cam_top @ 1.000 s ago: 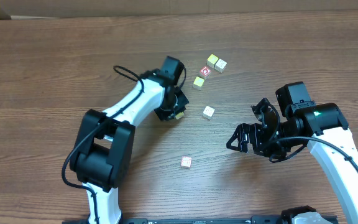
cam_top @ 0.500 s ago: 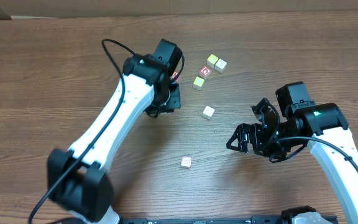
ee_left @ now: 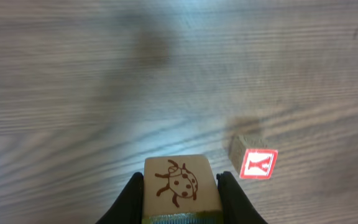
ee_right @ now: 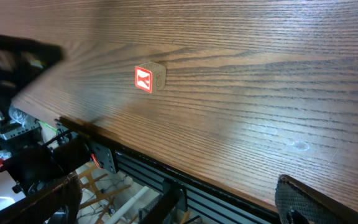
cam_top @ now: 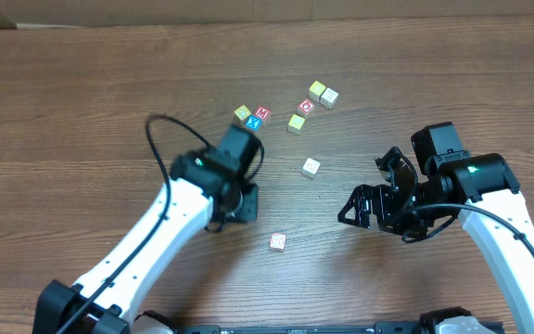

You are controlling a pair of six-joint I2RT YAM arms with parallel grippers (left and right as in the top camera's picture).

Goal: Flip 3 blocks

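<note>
1. Counter [cam_top: 82, 93]: dark wood grain. It fills the overhead view.
2. Left arm [cam_top: 165, 223]: white. It runs from the lower left to centre frame and ends in a black wrist just left of centre.
3. Right arm [cam_top: 503, 199]: white, at the right edge. Its black wrist reaches in toward centre.
4. Right pincer [cam_top: 364, 206]: spread wide and holding nothing. It sits right of centre, apart from every block.
5. Left pincer [ee_left: 180, 193]: pinching the ladybird block [ee_left: 179, 179] between its two fingers [ee_left: 131, 196], at the bottom centre of the left wrist view. In the overhead view it is hidden under the wrist.
6. Ladybird block: a pale tan face with a ladybird drawing faces the wrist camera, with a green band along the lower edge. It is held clear of the counter.
7. Y block [cam_top: 278, 242]: alone on the counter at lower centre, near the left wrist. The red-framed Y shows in both wrist views.
8. White block [cam_top: 311, 167]: on the counter just above centre, between the two wrists.
9. M block [cam_top: 261, 113], X block [cam_top: 254, 122] and a yellow block [cam_top: 242, 112]: a tight cluster at upper centre.
10. O block [cam_top: 306, 106]: upper centre, with a green block [cam_top: 297, 122] just below it and two pale blocks [cam_top: 323, 93] just above it.
</note>
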